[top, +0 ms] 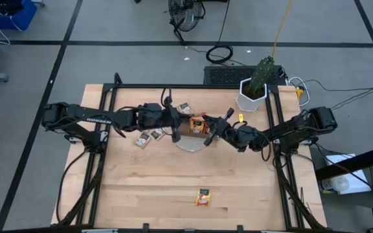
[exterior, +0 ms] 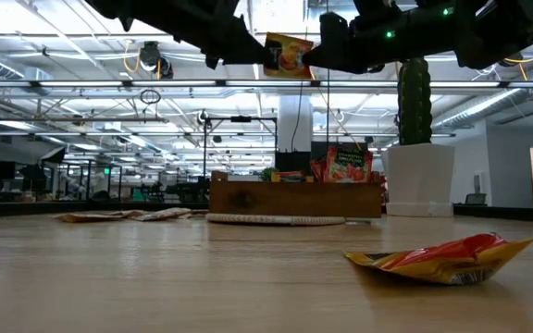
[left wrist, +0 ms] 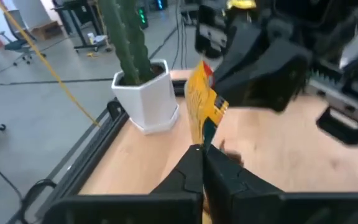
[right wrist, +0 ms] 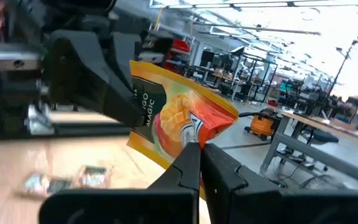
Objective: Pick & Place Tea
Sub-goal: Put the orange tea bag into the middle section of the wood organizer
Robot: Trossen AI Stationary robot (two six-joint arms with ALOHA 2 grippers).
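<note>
The high view hides the handover itself — both arms meet over the wooden tray (top: 196, 125) at table centre, and the orange-yellow sachet (exterior: 288, 55) between them is lost there among dark links. The low view settles it: the sachet hangs high in the air above the tray, gripped from both sides. The left gripper (left wrist: 201, 148) has its fingers pressed together on the sachet's lower edge, and the right gripper (right wrist: 199, 147) pinches the same packet, its fingers closed on the crumpled orange corner. How much of the foil each one holds is hard to make out, and the left wrist picture is smeared around the right arm's body. The tray's compartments can't be read from above; red sachets (exterior: 343, 165) stand up in it, seen from table height. At nine o'clock from the tray lie pale beige sachets (top: 148, 136) flat on the wood, another one (top: 184, 107) at eleven o'clock, and at six o'clock, near the front edge, one more orange-yellow packet (top: 203, 196) lies alone. The table (top: 141, 188) is light plank wood framed in black rails, a cactus in a white pot (top: 254, 92) at two o'clock — beyond it grey floor, cables, and an open hall of ceiling lights and desks.
</note>
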